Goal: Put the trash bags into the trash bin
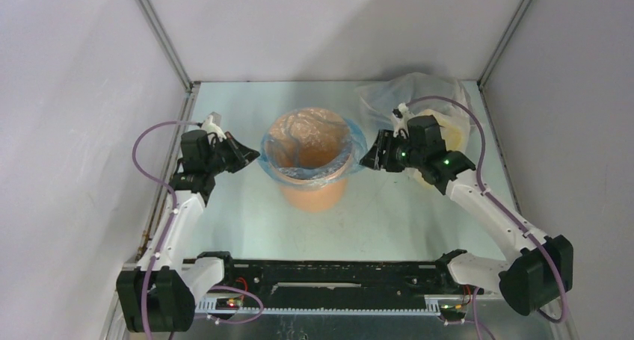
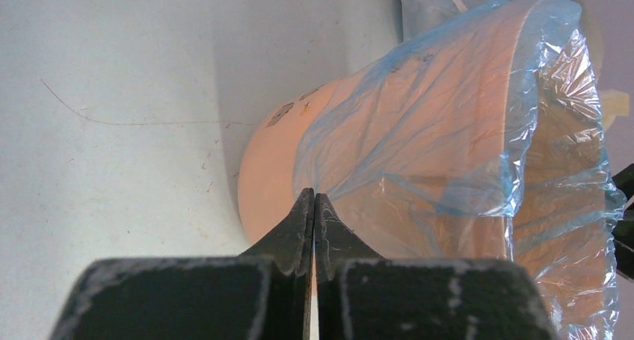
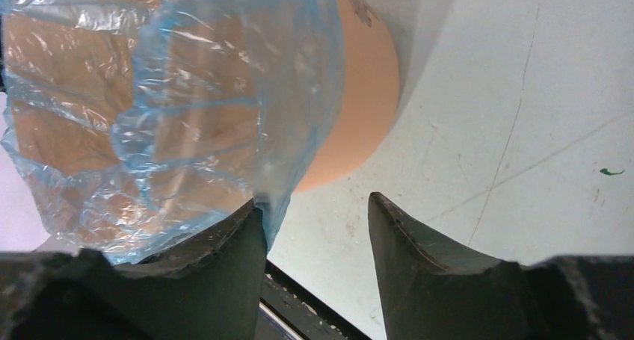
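Note:
The orange trash bin (image 1: 314, 196) stands upright mid-table. A light-blue trash bag (image 1: 310, 177) lines it, with its edge folded out over the rim. My left gripper (image 1: 253, 155) is at the bin's left side. In the left wrist view it (image 2: 313, 196) is shut on the bag's hem (image 2: 448, 131), and wrinkles fan out from its tips across the bin wall (image 2: 269, 183). My right gripper (image 1: 366, 161) is at the bin's right side. In the right wrist view it (image 3: 315, 201) is open. The bag film (image 3: 187, 93) drapes against its left finger (image 3: 224, 258), beside the bin (image 3: 366, 78).
A large clear plastic sack with pale yellow contents (image 1: 419, 93) lies at the back right, behind my right arm. White enclosure walls with metal posts (image 1: 161, 37) close in the table. A black rail (image 1: 329, 269) runs along the near edge.

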Tool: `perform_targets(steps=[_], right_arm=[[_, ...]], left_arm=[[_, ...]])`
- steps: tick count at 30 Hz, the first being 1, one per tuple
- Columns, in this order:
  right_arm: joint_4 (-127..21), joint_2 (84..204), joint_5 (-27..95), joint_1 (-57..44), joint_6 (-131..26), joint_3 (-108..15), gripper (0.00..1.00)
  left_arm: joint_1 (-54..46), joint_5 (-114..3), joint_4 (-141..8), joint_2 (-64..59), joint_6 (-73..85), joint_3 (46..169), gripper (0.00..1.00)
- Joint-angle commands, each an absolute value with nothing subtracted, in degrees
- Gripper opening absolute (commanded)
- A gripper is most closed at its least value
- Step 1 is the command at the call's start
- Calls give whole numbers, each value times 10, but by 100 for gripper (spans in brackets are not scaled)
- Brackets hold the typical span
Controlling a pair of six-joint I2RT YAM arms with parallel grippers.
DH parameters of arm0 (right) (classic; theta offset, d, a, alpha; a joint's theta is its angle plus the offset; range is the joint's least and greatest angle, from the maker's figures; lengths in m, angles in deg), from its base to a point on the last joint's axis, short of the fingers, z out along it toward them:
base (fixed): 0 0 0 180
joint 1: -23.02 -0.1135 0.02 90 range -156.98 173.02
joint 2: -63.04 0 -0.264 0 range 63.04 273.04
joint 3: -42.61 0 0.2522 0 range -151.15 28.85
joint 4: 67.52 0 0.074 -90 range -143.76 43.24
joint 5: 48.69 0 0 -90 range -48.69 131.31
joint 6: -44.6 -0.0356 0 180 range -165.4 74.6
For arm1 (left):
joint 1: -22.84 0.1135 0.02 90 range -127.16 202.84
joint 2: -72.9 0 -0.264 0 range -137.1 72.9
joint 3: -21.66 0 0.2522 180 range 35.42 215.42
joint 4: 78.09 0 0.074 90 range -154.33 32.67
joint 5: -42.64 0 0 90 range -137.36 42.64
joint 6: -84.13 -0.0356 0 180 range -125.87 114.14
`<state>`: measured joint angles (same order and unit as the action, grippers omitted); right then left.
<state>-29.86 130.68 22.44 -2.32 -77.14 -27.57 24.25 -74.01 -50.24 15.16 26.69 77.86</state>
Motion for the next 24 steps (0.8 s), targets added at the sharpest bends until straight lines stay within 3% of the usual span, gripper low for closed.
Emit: perform_targets(steps=[1, 13, 17, 22, 24], right_arm=[[-358, 1297, 203, -11, -784, -259, 53], [-443, 1311, 144, 11, -790, -204, 47], [-477, 1321, 108, 14, -802, -204, 38], [-495, 1323, 107, 14, -811, -204, 0], [-493, 1331, 115, 14, -805, -203, 0]], left_arm=[[241, -740, -529, 146, 271, 780, 0], [238, -742, -558, 134, 283, 756, 0], [238, -744, -564, 133, 286, 754, 0], [238, -742, -565, 136, 287, 758, 0], [237, -738, -565, 134, 286, 758, 0]])
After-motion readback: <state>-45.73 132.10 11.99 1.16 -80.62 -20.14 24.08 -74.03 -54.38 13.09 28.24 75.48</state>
